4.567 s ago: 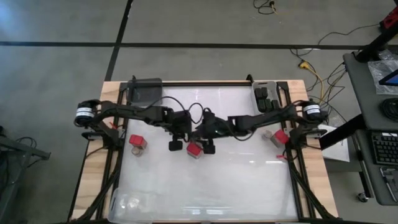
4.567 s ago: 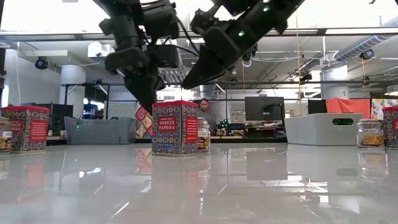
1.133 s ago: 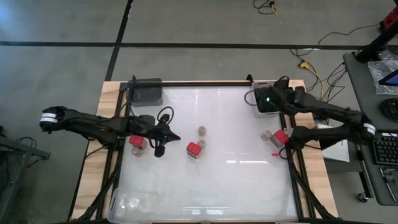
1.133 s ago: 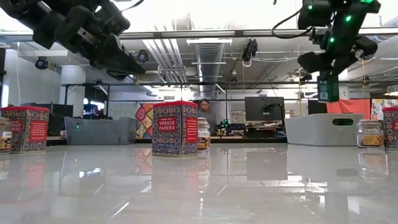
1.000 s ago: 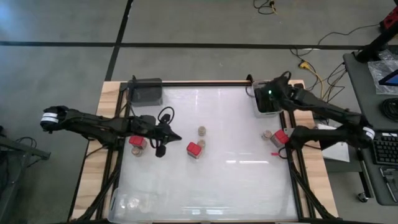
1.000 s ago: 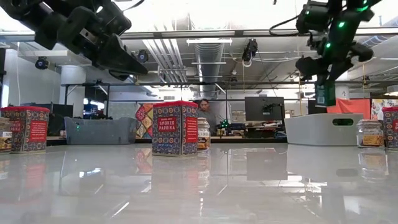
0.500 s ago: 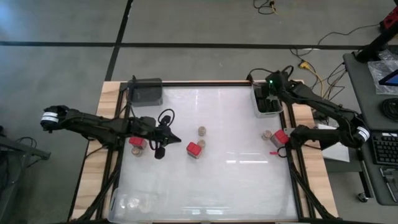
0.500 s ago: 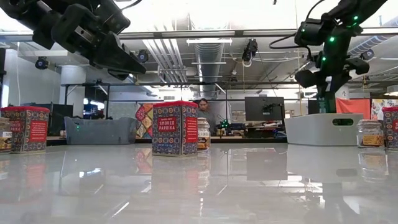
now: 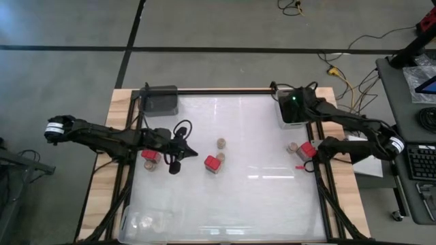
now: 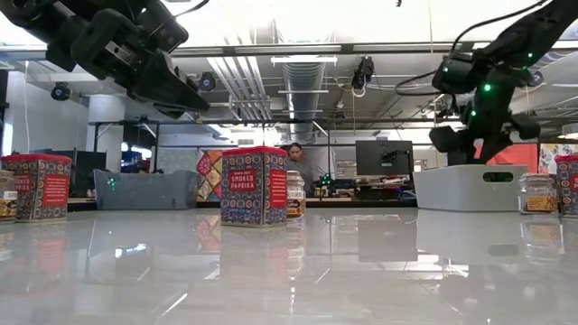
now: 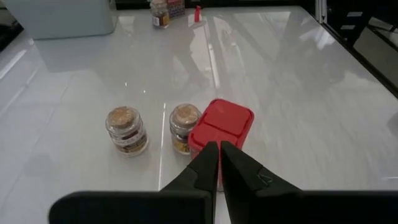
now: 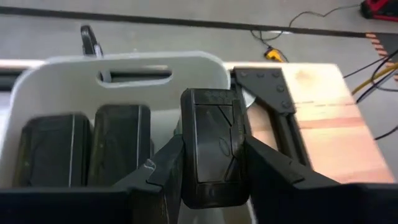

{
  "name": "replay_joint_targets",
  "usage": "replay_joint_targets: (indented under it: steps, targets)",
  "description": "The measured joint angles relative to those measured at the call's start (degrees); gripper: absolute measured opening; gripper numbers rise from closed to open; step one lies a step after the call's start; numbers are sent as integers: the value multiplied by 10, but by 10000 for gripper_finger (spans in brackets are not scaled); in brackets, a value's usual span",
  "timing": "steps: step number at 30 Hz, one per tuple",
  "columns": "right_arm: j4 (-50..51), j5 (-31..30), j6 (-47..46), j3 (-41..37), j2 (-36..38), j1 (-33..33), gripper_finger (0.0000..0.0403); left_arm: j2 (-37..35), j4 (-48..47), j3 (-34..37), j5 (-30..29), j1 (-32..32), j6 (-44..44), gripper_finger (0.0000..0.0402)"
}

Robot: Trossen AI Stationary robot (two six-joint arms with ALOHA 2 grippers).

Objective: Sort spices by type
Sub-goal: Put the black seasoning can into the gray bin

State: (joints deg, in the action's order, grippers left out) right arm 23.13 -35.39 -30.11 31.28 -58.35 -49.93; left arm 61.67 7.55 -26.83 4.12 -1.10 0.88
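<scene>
My right gripper (image 12: 211, 163) is shut on a black blocky spice container (image 12: 211, 140) over the white bin (image 9: 291, 116) at the table's far right corner; in the low view it hangs right at the bin's rim (image 10: 468, 171). Two more black containers (image 12: 53, 149) (image 12: 121, 146) stand in that bin. My left gripper (image 11: 219, 152) is shut and bare, hovering above the table left of the middle red tin (image 9: 213, 163), pointing at it. Two round tan-topped jars (image 11: 126, 129) (image 11: 183, 126) stand on the table beside that tin. My right gripper pinches the black container between its two fingers (image 12: 163, 171), one on each long side (image 12: 189, 149). The fingers come from above, pointing down into the bin. The container is upright beside the two others; whether its base touches the bin floor cannot be told.
A red tin (image 9: 150, 155) stands on the left below my left arm. On the right stand another red tin (image 9: 308, 150) and a jar (image 9: 291, 147). A grey bin (image 9: 160, 101) is at the far left corner, a clear bin (image 9: 146, 219) at the near left.
My right gripper, holding the black container, has moved from over the middle of the table to over the far right bin; the container is now at the bin's rim.
</scene>
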Motion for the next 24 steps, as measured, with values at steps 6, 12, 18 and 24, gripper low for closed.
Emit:
replay_joint_targets:
  steps: [6,12,18,24]
  targets:
    - [-7,7,0,-8,-20,0,135,0,-2,0,0,0,1,2]
    - [-11,-1,-4,-8,-25,0,142,0,-2,0,0,0,1,2]
    - [-12,7,-14,-8,-25,0,138,0,-2,0,0,0,1,2]
    - [-12,13,-15,-12,-25,0,154,0,-4,0,0,0,1,2]
